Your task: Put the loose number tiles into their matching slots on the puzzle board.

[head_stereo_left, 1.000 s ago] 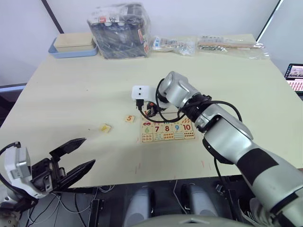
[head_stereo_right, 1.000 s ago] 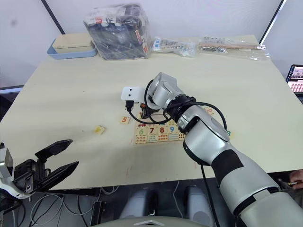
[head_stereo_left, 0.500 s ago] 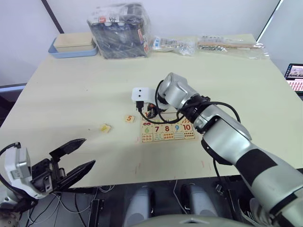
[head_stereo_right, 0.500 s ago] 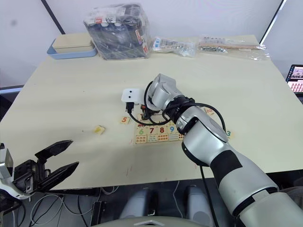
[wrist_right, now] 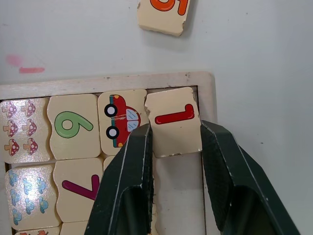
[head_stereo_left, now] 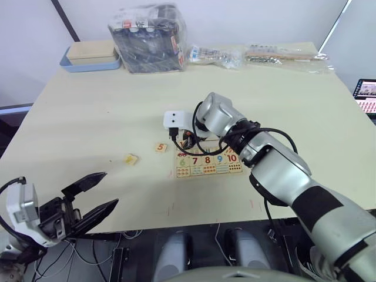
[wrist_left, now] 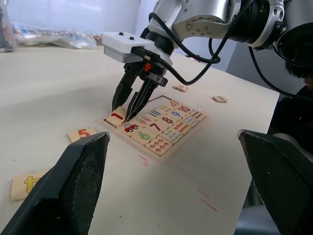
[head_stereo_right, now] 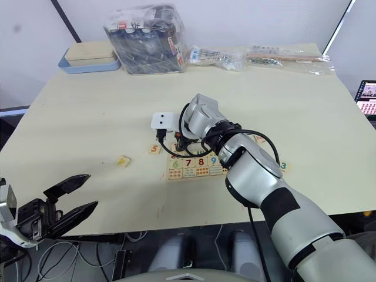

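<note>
The big table (head_stereo_left: 88, 117) is carrying everything. The right arm is reaching out over the middle of it, and the right claw (wrist_right: 176, 147) is pointing down at the board (head_stereo_left: 207, 162), which is lying near the middle of the table, a bit toward the front edge. The claw's two fingers (wrist_left: 128, 95) are sitting on both sides of the 1 tile (wrist_right: 174, 121), touching its edges and holding it. That tile is sitting in the corner slot of the board's top row, a little crooked, right beside a picture of a red car (wrist_right: 119, 120). Below the car are tiles 6 (wrist_right: 73, 126) and 7. The left claw (head_stereo_left: 88, 197) is hanging over the table top, near the front left corner, with its fingers spread wide and nothing in them. Along the back edge, a blue tray (head_stereo_left: 91, 57) is sitting near the left corner, a plastic bag (head_stereo_left: 150, 38) full of things is next to it, and more clear bags (head_stereo_left: 282, 56) are lying toward the right corner. The 5 tile (head_stereo_left: 161, 147) is lying on the table just left of the board. Another small tile (head_stereo_left: 130, 158) is lying farther left, and its number is too hard to read. Two more tiles (wrist_left: 219, 99) are lying past the board's right side; one of them is the green 3 tile (head_stereo_right: 284, 166).
</note>
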Controlling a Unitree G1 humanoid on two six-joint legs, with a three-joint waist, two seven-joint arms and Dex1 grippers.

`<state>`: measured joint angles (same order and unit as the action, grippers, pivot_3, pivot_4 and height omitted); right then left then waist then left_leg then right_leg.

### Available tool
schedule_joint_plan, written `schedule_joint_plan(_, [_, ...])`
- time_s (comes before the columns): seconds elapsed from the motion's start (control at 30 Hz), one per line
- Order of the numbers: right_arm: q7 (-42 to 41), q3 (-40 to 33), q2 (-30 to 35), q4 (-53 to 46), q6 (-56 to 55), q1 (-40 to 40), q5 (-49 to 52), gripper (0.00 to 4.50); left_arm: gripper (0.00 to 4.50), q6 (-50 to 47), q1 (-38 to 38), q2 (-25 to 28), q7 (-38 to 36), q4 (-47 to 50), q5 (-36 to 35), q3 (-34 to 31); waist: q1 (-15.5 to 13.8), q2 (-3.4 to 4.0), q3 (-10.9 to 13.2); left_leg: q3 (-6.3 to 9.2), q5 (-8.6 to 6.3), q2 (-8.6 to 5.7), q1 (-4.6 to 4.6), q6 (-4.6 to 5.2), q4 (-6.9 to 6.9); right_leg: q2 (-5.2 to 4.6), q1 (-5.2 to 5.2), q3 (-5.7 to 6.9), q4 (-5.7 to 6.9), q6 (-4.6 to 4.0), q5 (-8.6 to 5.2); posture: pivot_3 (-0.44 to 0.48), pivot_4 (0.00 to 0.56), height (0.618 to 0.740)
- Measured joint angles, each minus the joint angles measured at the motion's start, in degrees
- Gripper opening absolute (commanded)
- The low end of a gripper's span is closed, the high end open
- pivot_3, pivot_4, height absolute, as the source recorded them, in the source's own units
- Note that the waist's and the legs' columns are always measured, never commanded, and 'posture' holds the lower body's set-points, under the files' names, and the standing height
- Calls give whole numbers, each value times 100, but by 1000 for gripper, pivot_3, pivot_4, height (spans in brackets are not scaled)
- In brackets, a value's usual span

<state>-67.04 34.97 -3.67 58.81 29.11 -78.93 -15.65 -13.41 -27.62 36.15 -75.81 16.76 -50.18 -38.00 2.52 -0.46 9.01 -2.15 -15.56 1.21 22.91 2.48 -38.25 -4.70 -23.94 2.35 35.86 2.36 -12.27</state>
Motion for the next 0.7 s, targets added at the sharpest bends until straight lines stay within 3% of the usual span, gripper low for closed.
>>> schedule_joint_plan(0.2, [-2, 0, -3, 0, -32, 4, -26, 869, 4500, 0, 0, -12, 6, 0, 47, 3, 0, 0, 0, 0, 0, 0, 0, 0, 0, 0, 0, 0, 0, 0, 0, 0, 150, 740])
schedule_joint_plan(0.23, [-3, 0, -3, 0, -39, 4, -35, 1888, 4500, 0, 0, -13, 7, 0, 48, 3, 0, 0, 0, 0, 0, 0, 0, 0, 0, 0, 0, 0, 0, 0, 0, 0, 150, 740])
schedule_joint_plan(0.3, [-7, 0, -2, 0, -41, 5, -39, 2669, 4500, 0, -1, -18, 10, 1, 48, 3, 0, 0, 0, 0, 0, 0, 0, 0, 0, 0, 0, -1, 0, 0, 0, 0, 150, 740])
schedule_joint_plan(0.4, [-17, -5, -2, 0, -43, 5, -38, 4383, 4500, 0, 0, -22, 12, 1, 48, 6, 0, 0, 0, 0, 0, 0, 0, 0, 0, -1, 0, -1, 0, 0, 0, 0, 150, 740])
schedule_joint_plan(0.7, [-334, -433, 224, -403, -50, 12, 255, 4462, 4500, 0, 0, -53, 66, 10, 49, 16, -3, -1, 1, 1, -1, 0, 0, 0, 1, -4, 0, 0, -1, 0, 0, 0, 150, 740])
